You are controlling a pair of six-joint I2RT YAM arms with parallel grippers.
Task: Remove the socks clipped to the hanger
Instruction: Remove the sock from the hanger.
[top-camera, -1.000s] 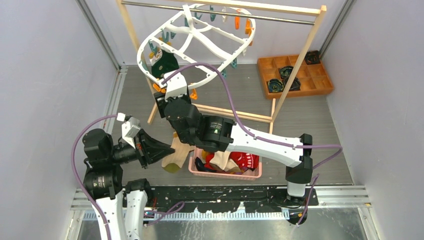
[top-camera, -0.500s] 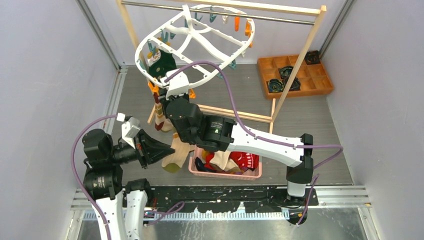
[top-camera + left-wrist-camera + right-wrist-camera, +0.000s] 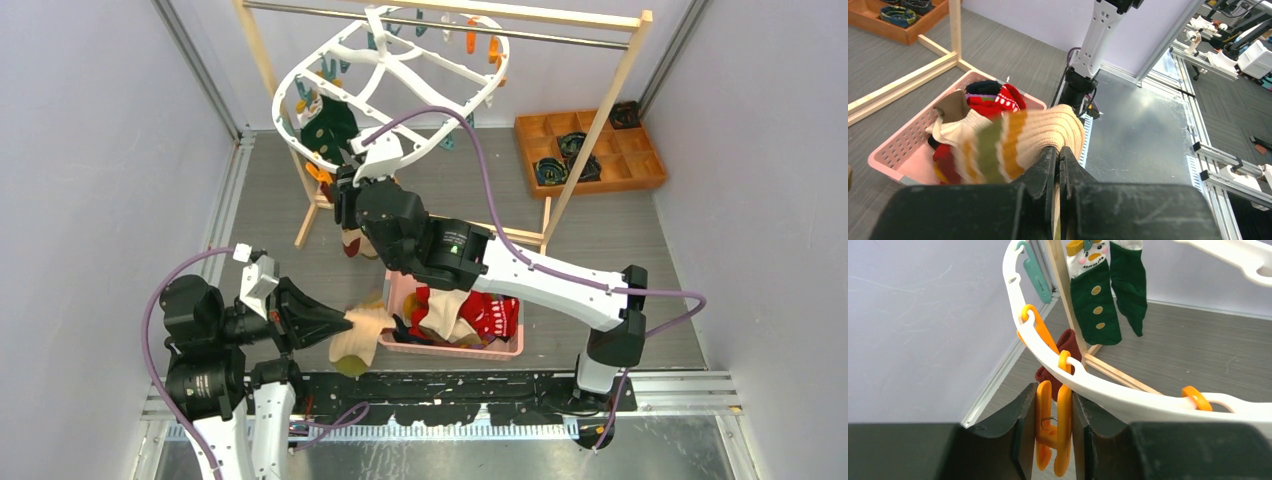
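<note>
Pinching an orange clip (image 3: 1052,440) from both sides, the right gripper (image 3: 1053,396) has its fingers narrowed onto the clip's two arms, just under the lower rim of the white oval hanger (image 3: 1098,390). The hanger hangs tilted from the metal rail of the wooden rack (image 3: 601,115). A dark red sock (image 3: 1064,346) dangles just behind that rim, close to the clip; which clip holds it cannot be told. Farther along the frame a dark green snowman sock (image 3: 1095,300) hangs clipped, with a plain dark green sock (image 3: 1130,285) touching its side, and a teal clip (image 3: 1034,271) dangles from the rim above. The left gripper (image 3: 1058,156) has its fingers pressed fully together on the end of a beige sock with orange and olive stripes (image 3: 1018,140). It holds the sock in the air just beside the left end of the pink basket (image 3: 898,150), and the sock droops toward the floor outside the basket. Inside the basket lies a heap of socks (image 3: 470,315) in red, cream, tan and dark colours. Well apart, at the far right, sits an orange wooden tray (image 3: 640,162) with dark rolled items in several compartments.
</note>
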